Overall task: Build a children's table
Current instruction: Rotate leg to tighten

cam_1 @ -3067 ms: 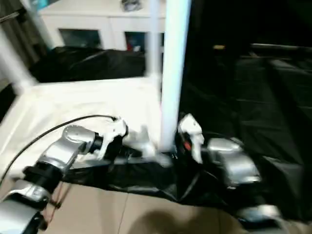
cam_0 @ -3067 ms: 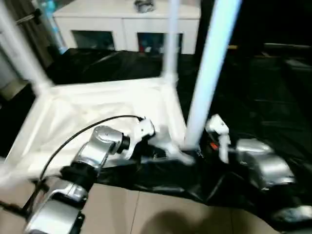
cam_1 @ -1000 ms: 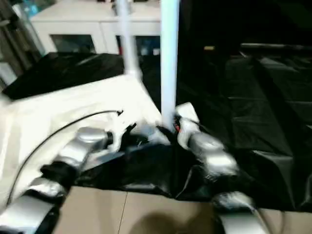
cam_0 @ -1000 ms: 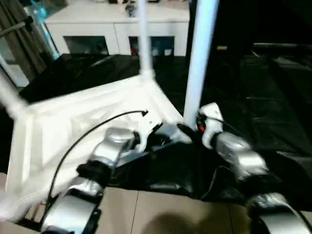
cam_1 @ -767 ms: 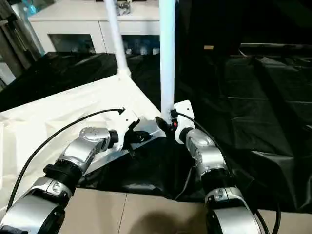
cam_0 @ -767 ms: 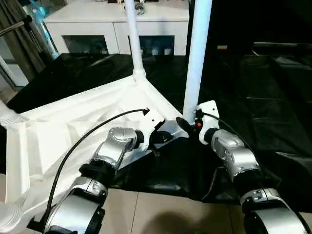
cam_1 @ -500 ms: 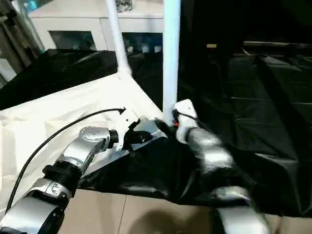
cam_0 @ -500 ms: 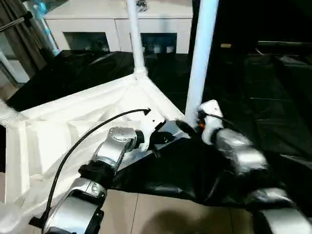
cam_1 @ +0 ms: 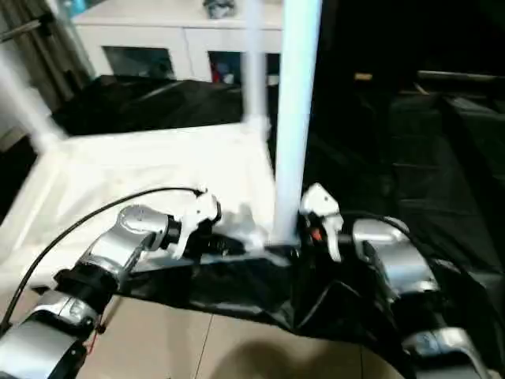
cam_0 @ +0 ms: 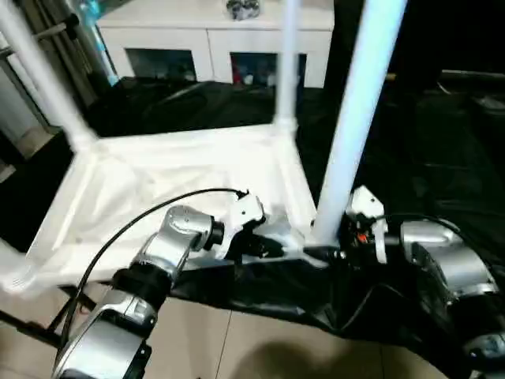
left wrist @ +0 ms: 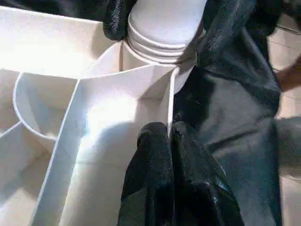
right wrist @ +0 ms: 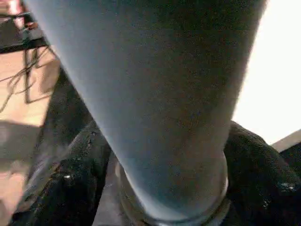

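Observation:
The white tabletop (cam_0: 158,181) lies upside down on a black sheet, ribbed underside up. Four white legs stand in its corner sockets: far left (cam_0: 39,79), far right (cam_0: 288,63), near right and near left, the last cut off by the picture's left edge. My left gripper (cam_0: 264,245) is shut on the tabletop's thin near rim beside the near right socket; in the left wrist view its fingers (left wrist: 150,155) pinch that rim just below the leg's base (left wrist: 162,28). My right gripper (cam_0: 331,245) is shut on the base of the near right leg (right wrist: 164,94), one black finger (right wrist: 70,188) on each side of it.
A white cabinet (cam_0: 213,31) with glass-fronted compartments stands behind the tabletop. The black sheet (cam_0: 442,158) covers the ground to the right and rear. Beige floor tiles (cam_0: 260,347) lie in front of me. A black cable (cam_0: 142,213) arcs over my left forearm.
The tabletop has swung round from a diamond angle to nearly square with the cabinet, its legs shifting right. Both grippers stayed at the near right corner.

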You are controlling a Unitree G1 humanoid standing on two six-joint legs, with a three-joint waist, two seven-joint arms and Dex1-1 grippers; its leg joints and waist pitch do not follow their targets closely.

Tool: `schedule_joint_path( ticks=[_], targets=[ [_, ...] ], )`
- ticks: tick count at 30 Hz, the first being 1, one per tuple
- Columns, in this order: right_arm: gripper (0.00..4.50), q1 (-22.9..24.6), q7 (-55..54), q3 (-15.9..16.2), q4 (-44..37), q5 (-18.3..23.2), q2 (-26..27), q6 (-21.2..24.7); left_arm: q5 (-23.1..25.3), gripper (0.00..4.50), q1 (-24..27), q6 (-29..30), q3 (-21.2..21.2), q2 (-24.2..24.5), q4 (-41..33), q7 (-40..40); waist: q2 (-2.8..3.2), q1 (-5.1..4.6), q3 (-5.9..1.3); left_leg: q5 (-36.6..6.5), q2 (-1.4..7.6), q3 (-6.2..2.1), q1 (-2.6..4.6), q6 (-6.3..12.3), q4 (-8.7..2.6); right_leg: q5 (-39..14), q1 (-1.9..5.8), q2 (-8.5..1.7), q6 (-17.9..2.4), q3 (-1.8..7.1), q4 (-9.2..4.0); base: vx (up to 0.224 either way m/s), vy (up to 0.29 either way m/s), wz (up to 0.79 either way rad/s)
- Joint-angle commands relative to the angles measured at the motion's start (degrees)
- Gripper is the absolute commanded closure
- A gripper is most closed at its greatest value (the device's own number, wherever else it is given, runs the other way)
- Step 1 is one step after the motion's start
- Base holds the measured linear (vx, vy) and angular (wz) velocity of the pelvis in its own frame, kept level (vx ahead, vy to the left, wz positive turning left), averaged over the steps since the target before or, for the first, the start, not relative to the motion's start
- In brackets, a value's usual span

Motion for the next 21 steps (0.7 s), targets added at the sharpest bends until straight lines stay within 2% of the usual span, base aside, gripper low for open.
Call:
schedule_joint_path(
  ticks=[1,2,5,7,12,14,15,17,18,19,21],
  targets=[
    [1.23,1.7,6.3,5.9,-3.2,1.9,1.5,1.0,-1.0,4.5,-1.7,-0.5,0.5,-0.5,-1.6,1.2,-0.82,-0.14,-3.44,-4.0,1.99,-0.25,-0.35,8.99,-3.62,-5.1,3.63,-2.15,-14.8,2.36,-3.29,0.0,0.0,0.0],
    [1.38,1.7,6.6,6.0,-3.4,2.0,1.3,1.3,-1.0,4.5,-1.7,-0.5,0.4,-0.4,-1.6,0.9,-0.77,-0.13,-3.42,-3.9,2.03,-0.26,-0.33,9.01,-3.65,-5.0,3.59,-2.19,-14.9,2.35,-3.29,0.0,0.0,0.0],
    [1.46,1.8,7.4,6.4,-4.3,1.9,0.6,2.0,-1.0,4.5,-1.6,-0.9,0.1,0.5,-1.5,-0.9,-0.76,-0.12,-3.31,-5.0,2.05,-0.26,-0.28,8.34,-3.77,-6.9,3.6,-2.2,-14.6,2.36,-3.52,0.0,0.0,0.0],
    [1.67,1.9,8.0,6.7,-4.8,1.7,0.4,2.6,-1.2,4.5,-1.4,-0.9,-0.1,1.1,-1.6,-1.8,-1.01,-0.14,-3.33,-5.1,2.02,-0.27,-0.33,8.18,-3.79,-7.1,3.66,-2.18,-14.5,2.35,-3.48,0.0,0.0,0.0],
    [1.74,2.9,7.2,7.1,-5.3,1.6,1.3,3.1,-1.1,4.5,-1.0,-0.6,0.0,0.9,-2.0,-1.2,-0.86,-0.09,-3.32,-4.8,2.03,-0.24,-0.29,7.93,-3.76,-6.9,3.6,-2.23,-14.6,2.39,-3.49,0.0,0.0,0.0],
    [1.74,3.5,4.8,6.5,-4.3,1.6,2.9,3.1,-1.1,4.5,-0.7,0.1,0.4,0.2,-1.9,0.3,-1.15,-0.07,-3.32,-4.9,2.02,-0.24,-0.33,7.81,-3.77,-7.3,3.66,-2.25,-14.5,2.4,-3.43,0.0,0.0,0.0],
    [1.75,3.7,0.4,5.6,-2.4,0.9,5.2,2.8,-1.1,4.5,-0.8,0.8,1.2,-1.0,-1.4,2.8,-1.01,-0.1,-3.23,-5.0,2.02,-0.21,-0.35,7.65,-3.82,-8.0,3.59,-2.29,-14.2,2.41,-3.59,0.0,0.0,0.0],
    [1.75,3.5,-3.8,4.8,-0.6,0.0,7.3,3.5,-1.2,4.5,-0.9,0.9,1.7,-1.9,-1.1,4.7,-0.99,-0.39,-2.97,-6.8,1.93,-0.22,-0.32,6.6,-4.07,-11.0,3.48,-2.26,-13.6,2.34,-3.98,0.0,0.0,0.0],
    [1.76,3.3,-8.6,3.8,1.8,-1.1,9.9,1.6,-1.3,4.5,-1.2,1.7,2.1,-3.1,-0.6,7.0,-1.1,-0.93,-2.69,-9.6,1.71,-0.3,-0.24,4.82,-4.39,-16.1,3.44,-2.26,-12.1,2.31,-4.55,0.0,0.0,0.0],
    [1.76,3.3,-8.9,3.7,2.0,-1.2,10.0,1.5,-1.4,4.5,-1.2,1.8,2.2,-3.1,-0.6,7.1,-1.08,-1.13,-2.58,-10.8,1.68,-0.35,-0.09,4.18,-4.49,-18.3,3.36,-2.34,-11.5,2.27,-4.79,0.0,0.0,0.0],
    [1.76,1.3,-21.7,0.8,8.8,-3.8,15.4,0.4,-0.8,4.5,-1.7,2.4,2.1,-4.9,0.4,10.7,-0.88,-2.01,-2.38,-13.3,1.52,-0.53,0.19,2.67,-4.69,-23.7,3.09,-2.35,-9.9,2.22,-5.34,0.0,0.0,0.0]
  ],
)
